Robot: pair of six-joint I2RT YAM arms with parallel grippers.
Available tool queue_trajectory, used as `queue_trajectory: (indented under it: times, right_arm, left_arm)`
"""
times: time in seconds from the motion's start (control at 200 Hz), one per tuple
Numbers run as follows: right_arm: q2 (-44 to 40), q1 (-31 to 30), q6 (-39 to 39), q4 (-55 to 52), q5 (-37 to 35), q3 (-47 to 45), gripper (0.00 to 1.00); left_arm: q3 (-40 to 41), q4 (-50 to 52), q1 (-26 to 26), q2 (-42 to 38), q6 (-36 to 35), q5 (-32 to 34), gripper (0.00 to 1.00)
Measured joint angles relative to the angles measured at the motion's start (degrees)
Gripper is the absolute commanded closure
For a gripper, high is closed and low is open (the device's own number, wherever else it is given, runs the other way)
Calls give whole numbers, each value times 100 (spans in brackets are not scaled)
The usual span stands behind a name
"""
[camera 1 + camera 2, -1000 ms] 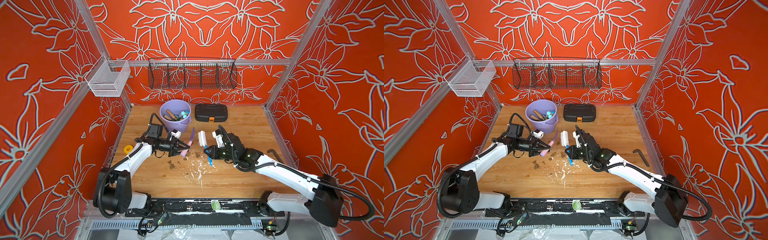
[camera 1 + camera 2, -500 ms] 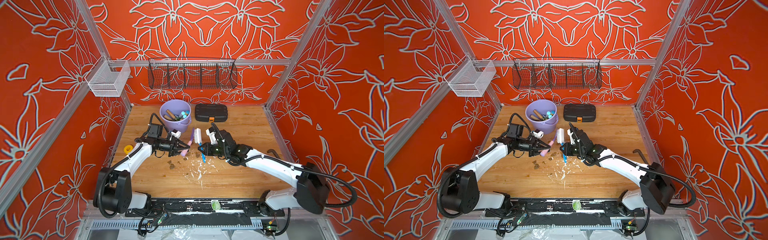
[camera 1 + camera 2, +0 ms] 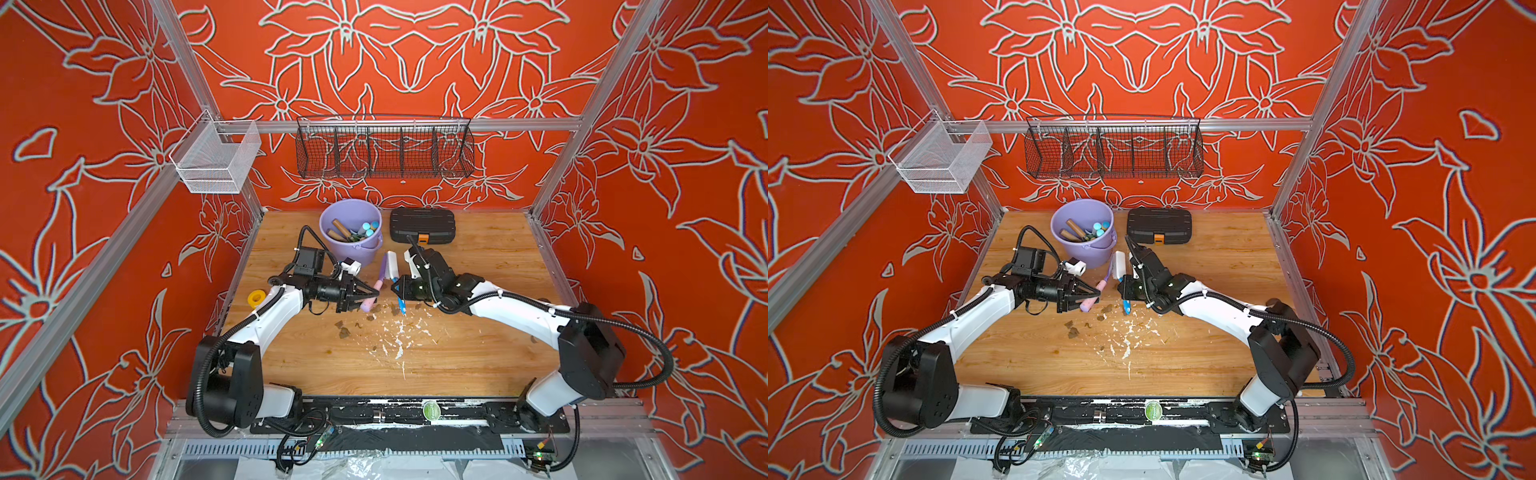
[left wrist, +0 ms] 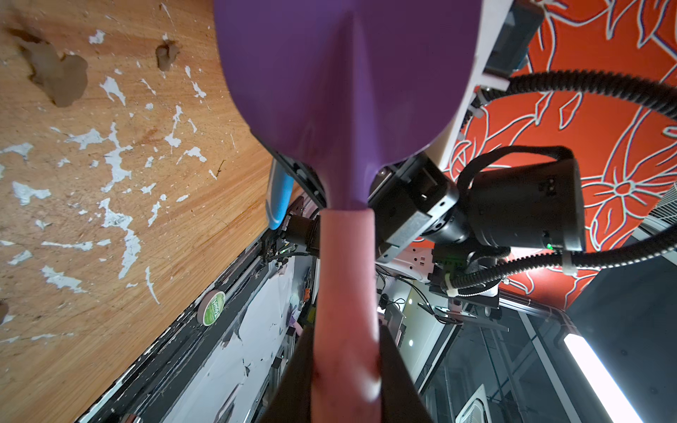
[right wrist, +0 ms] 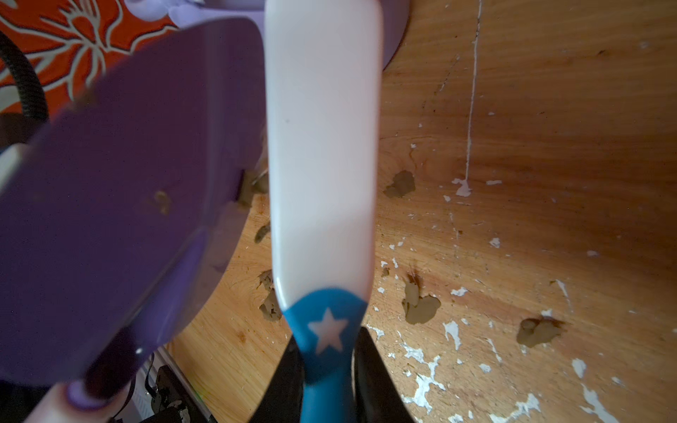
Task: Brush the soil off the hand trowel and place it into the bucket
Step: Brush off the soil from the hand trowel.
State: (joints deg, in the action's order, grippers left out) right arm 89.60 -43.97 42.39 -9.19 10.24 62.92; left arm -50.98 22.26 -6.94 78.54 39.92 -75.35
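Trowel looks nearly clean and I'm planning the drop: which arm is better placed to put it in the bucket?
Left. The left gripper holds the trowel beside the bucket; the right gripper holds only the brush.

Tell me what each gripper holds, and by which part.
The left gripper grips the trowel by its pink handle; the right gripper grips the brush by its blue handle.

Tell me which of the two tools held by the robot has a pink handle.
The trowel: its pink handle joins a purple blade. The brush has a blue handle with a white star and a white head.
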Motion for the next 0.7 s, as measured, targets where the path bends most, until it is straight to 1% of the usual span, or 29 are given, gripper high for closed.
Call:
queue_trajectory:
  times: [0.19, 0.32, 0.545, 0.701]
  right_arm:
    - [-850, 11, 22, -74, 55, -501, 100]
    - [-1222, -4, 96, 22, 186, -769, 100]
    - [-1224, -111, 160, 184, 407, -813, 100]
    - [-933, -203, 160, 345, 455, -750, 100]
  left_arm:
    - [0, -2, 22, -4, -9, 0, 100]
    - [0, -2, 24, -4, -9, -2, 100]
    - [0, -2, 24, -4, -20, -2, 100]
    - [0, -2, 24, -4, -22, 0, 100]
